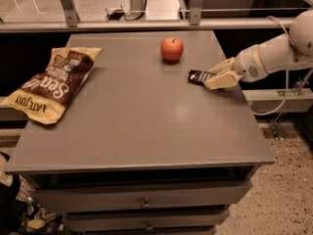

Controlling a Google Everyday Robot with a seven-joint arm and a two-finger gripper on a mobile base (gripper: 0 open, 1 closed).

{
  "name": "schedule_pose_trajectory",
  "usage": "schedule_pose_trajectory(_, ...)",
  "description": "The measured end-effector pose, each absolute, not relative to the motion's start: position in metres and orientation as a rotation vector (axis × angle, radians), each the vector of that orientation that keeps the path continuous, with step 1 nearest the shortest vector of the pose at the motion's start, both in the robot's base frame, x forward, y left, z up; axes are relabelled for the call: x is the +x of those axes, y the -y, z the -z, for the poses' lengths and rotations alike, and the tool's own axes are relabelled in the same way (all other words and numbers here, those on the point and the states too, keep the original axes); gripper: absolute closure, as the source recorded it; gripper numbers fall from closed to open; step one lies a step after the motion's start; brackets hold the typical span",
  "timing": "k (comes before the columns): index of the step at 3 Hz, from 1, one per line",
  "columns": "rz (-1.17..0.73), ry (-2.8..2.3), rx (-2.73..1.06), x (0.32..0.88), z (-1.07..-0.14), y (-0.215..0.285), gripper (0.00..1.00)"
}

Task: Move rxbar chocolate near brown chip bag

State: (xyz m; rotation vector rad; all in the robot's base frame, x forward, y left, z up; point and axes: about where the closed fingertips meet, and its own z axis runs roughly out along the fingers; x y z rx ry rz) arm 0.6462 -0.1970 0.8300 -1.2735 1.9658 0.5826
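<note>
The rxbar chocolate, a small black bar, lies on the grey table at the right, just below and right of the red apple. My gripper reaches in from the right edge. Its two pale fingers are closed on the bar's right end, and the bar still rests on the table top. The brown chip bag lies at the table's far left edge, a long way from the bar.
A metal rail runs behind the table's back edge. Drawers sit under the table front. A white cable hangs by the arm at the right. Speckled floor lies to the right of the table.
</note>
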Motion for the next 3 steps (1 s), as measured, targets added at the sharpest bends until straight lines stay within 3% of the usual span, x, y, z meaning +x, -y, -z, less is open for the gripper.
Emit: schedule_pose_trajectory(3, -0.559, -1.902, -1.384, 0.618, -0.877, 0.168, 1.00)
